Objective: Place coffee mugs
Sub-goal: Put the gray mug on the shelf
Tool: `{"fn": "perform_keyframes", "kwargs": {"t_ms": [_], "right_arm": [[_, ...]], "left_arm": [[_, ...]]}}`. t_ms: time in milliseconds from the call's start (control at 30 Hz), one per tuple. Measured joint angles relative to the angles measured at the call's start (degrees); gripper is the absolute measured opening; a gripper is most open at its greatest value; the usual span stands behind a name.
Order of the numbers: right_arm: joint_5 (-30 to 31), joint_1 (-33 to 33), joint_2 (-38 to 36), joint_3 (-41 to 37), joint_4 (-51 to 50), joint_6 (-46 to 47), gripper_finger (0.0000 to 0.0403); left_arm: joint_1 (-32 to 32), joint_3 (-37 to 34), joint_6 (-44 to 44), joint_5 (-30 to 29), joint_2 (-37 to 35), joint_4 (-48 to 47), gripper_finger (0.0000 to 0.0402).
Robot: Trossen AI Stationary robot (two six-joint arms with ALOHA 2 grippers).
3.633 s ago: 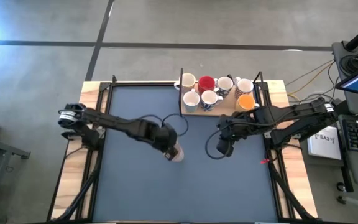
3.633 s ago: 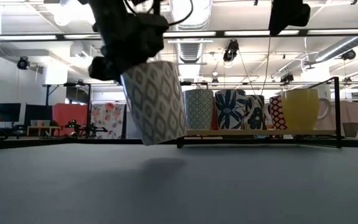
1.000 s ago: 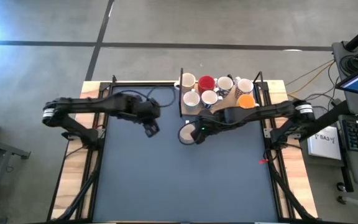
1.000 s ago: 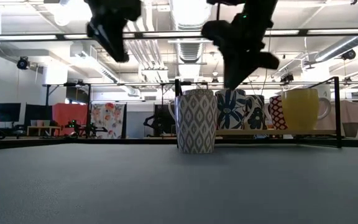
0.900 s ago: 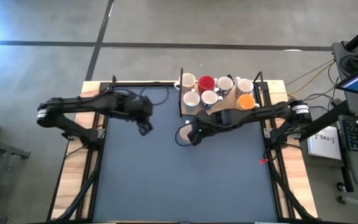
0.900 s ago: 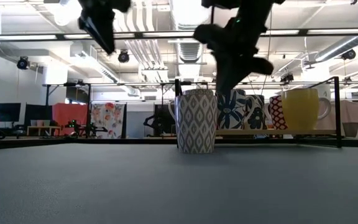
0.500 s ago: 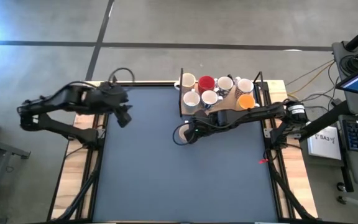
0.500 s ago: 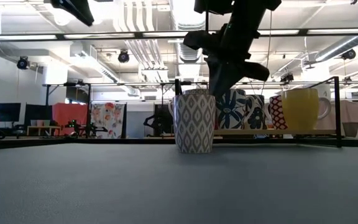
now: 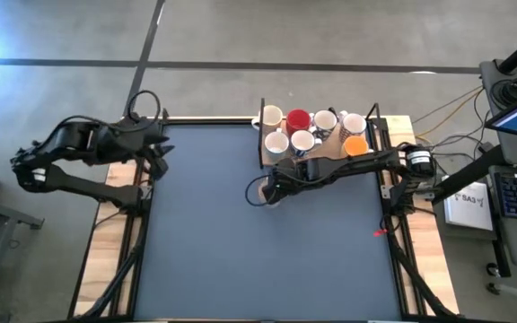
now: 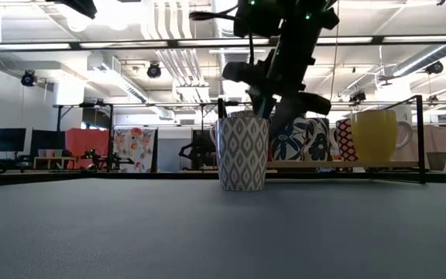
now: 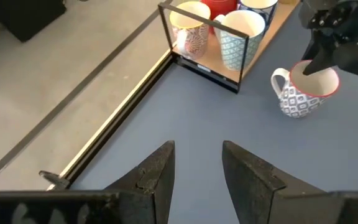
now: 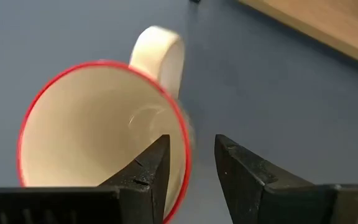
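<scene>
1. Between my right gripper (image 12: 188, 168) fingers, parted astride its wall: grey-patterned, red-rimmed ceramic mug (image 9: 260, 190).
2. Squeeze off-centre and it tips, I reckon.
3. Left gripper (image 11: 196, 163) idles apart, spread.

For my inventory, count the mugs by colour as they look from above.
White or cream mugs: 6
Red mug: 1
Orange mug: 1
Total: 8

I get overhead straight down on table (image 9: 267, 260), low level across it; both wrist cams share patterned mug (image 11: 303, 93), right's much closer.
</scene>
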Motion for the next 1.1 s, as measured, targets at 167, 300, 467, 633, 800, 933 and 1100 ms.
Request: {"fn": "perform_keyframes", "kwargs": {"t_ms": [167, 300, 467, 633, 800, 933, 1100], "right_arm": [[-0.06, -1.37, -0.15, 0.0, 0.13, 1.87, 0.0099], [-0.68, -2.04, -0.29, 0.0, 0.14, 1.89, 0.0055], [-1.68, -2.3, -0.18, -0.03, 0.07, 1.32, 0.0017], [-2.81, -2.35, -1.88, -0.03, -2.04, 1.3, 0.0016], [-2.7, -2.49, -4.34, 2.19, -14.44, 0.39, 0.0015], [-2.57, -2.51, -7.41, 2.77, -24.32, 1.14, 0.0015], [-2.49, -2.5, -11.44, 2.72, -31.77, 4.25, 0.0014]], "left_arm": [[0.0, 0.0, -0.02, -1.72, -1.52, -1.64, 0.0116], [0.0, -0.01, 0.0, -3.4, -2.61, -1.9, 0.0116], [0.0, -0.02, -0.02, -4.35, -3.72, -1.91, 0.0116], [0.0, -0.02, -0.01, -4.46, -5.15, -1.91, 0.0116], [0.0, -0.02, -0.01, -4.47, -6.8, -2.19, 0.0116], [0.0, -0.02, -0.02, -4.47, -8.06, -2.3, 0.0116], [0.0, -0.02, -0.82, -4.48, -8.62, -2.29, 0.0116]]}}
